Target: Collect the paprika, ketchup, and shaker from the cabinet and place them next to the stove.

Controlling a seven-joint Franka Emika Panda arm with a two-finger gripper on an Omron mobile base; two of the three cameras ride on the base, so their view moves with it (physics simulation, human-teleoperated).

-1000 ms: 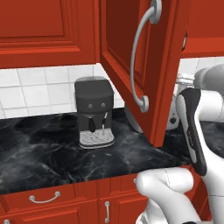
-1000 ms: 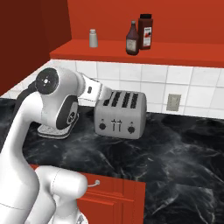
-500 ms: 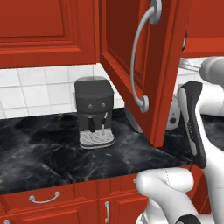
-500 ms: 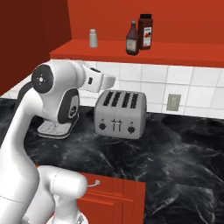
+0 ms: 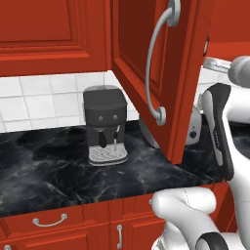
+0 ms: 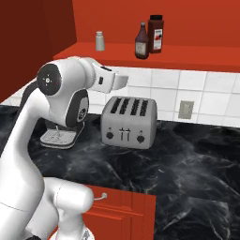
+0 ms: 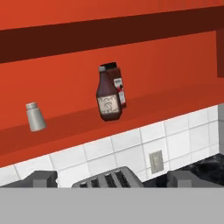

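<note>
Ketchup [image 7: 107,97] stands on cabinet [image 7: 144,103] shelf, paprika [image 7: 117,87] behind, shaker [image 7: 35,117] apart | gripper [image 7: 112,180] well below, jaws spread, holding nothing

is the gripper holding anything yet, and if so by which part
Nothing is held. The gripper is open and short of the cabinet shelf, where the ketchup and shaker stand untouched.
</note>
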